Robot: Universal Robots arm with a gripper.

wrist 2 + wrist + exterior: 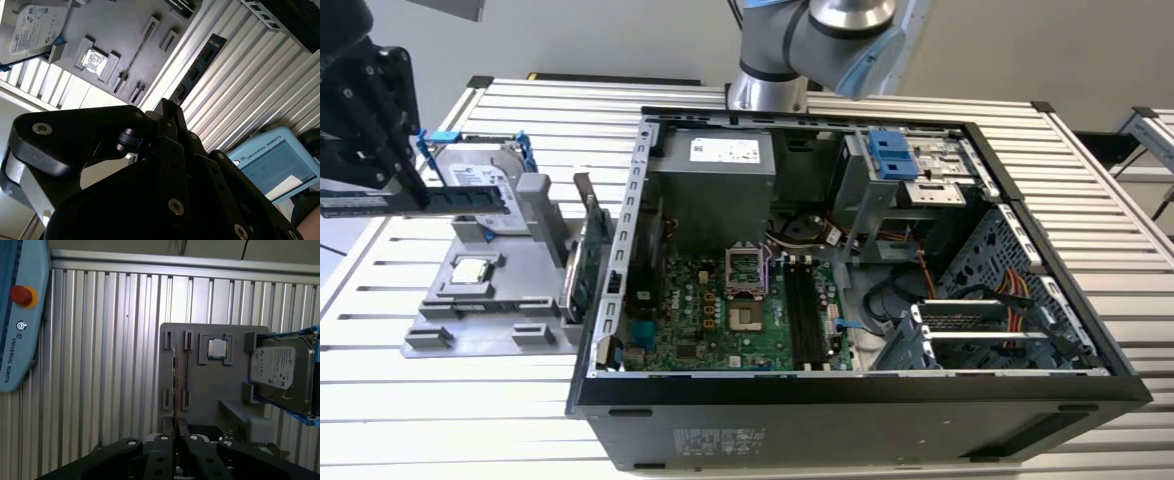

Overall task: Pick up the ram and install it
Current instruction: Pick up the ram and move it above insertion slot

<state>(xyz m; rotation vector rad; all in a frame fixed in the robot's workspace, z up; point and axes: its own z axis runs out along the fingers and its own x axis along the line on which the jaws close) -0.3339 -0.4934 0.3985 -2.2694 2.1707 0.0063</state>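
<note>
My end effector (414, 187) clamped on ram (474, 197), pinching flat faces, likely so edges stay free for slot. Ram held level, aloft over grey holder (480, 300) on counter (454, 400), well apart from motherboard (707, 320) in open case (854, 385).

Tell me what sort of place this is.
Probably a robot test bench for PC assembly: an open computer case on a slotted aluminium table, a grey parts fixture beside it, and the gripper holding the ram.

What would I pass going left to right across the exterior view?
gripper holding the ram → expansion card standing on edge → motherboard → blue drive bracket
</note>
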